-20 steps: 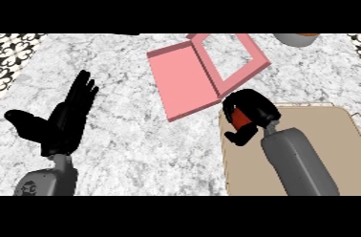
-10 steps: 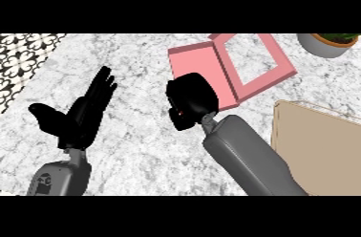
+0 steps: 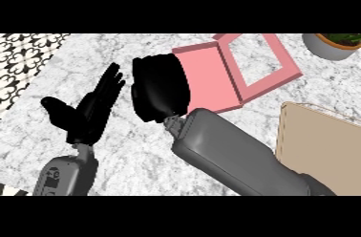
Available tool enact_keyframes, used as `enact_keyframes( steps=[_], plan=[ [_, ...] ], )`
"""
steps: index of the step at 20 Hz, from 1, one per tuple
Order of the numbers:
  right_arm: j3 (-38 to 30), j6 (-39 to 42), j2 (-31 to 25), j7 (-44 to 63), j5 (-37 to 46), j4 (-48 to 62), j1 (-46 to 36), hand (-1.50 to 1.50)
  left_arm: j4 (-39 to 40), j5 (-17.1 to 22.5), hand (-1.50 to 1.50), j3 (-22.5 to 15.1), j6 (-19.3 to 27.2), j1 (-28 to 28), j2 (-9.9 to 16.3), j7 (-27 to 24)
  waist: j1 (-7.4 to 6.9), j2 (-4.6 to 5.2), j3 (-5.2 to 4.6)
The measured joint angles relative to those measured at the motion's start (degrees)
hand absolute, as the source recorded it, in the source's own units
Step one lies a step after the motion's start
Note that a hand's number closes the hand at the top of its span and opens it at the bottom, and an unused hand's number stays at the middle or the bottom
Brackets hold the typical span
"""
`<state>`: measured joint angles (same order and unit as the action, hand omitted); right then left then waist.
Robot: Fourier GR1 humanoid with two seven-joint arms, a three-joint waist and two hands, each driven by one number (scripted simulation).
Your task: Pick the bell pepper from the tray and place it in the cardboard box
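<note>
My right hand [image 3: 159, 90] hovers over the counter at the left edge of the pink cardboard box [image 3: 208, 80]. Its back faces me and its fingers are curled under. The bell pepper does not show now; the hand hides it. The box lies open, its frame-like lid [image 3: 262, 59] spread toward the upper right. At the right edge sits the tan tray [image 3: 321, 135], with nothing visible on the part that shows. My left hand [image 3: 87, 110] rests open at the left, fingers pointing up.
A grey pot with a green plant [image 3: 333, 43] stands at the top right corner. A black-and-white patterned surface [image 3: 25, 59] borders the marble counter [image 3: 134, 150] at the upper left. My right forearm [image 3: 233, 157] crosses the lower middle.
My right hand, which showed red pepper in its curled fingers earlier, has moved from the tray leftward to the box's left edge. The left hand has kept its pose.
</note>
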<state>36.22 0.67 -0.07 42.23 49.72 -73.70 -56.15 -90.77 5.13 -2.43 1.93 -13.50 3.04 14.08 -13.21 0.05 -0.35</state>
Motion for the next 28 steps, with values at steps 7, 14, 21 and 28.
enact_keyframes(
  steps=[7, 14, 21, 28],
  plan=[
    [1.64, -8.05, -0.11, 16.56, 0.01, 2.22, -11.26, 1.5, 1.34, -0.61, 0.0, 0.47, 0.75, -0.44, -0.16, -0.86, 1.34, 0.14, -0.12],
    [1.95, -10.34, -0.53, 21.6, -3.64, 8.82, -21.08, 1.5, 1.94, -0.93, 0.0, 1.51, 1.48, -0.96, 0.27, -1.24, 3.11, 0.43, -0.11],
    [3.48, -13.54, -0.62, 22.75, -5.39, 18.49, -26.3, 1.5, 1.51, -0.57, 0.0, 3.16, 2.08, -0.84, 0.99, -1.23, 5.17, 0.67, -0.03],
    [6.07, -16.39, -0.51, 21.02, -6.46, 29.16, -27.87, 1.5, 0.49, -0.48, 0.0, 3.66, 2.19, 1.15, 1.13, -2.21, 6.51, 0.97, 0.05]
  ],
)
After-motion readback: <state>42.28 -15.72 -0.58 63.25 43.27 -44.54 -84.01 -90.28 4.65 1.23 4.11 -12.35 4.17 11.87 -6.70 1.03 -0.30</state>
